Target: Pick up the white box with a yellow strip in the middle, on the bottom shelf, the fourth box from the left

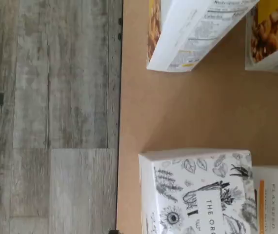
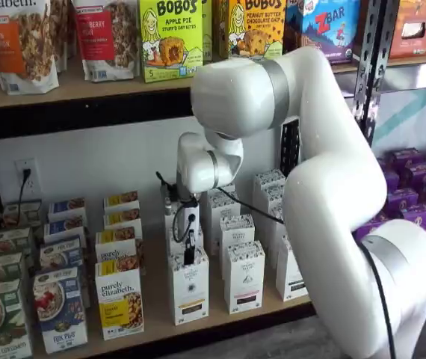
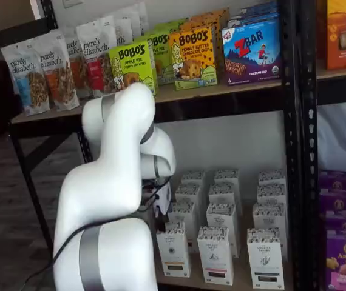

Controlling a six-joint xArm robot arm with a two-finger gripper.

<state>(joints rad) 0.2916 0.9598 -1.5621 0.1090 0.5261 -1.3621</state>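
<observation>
Nothing is in my grip yet: I am hovering my gripper [image 2: 190, 241], jaws standing wide apart, just above the front of the row holding the white box [image 2: 189, 288] on the bottom shelf [image 2: 161, 318]. The box is standing upright at the shelf's front edge, untouched. Lowering, closing on it and lifting it out are all, I judge, still ahead.
</observation>
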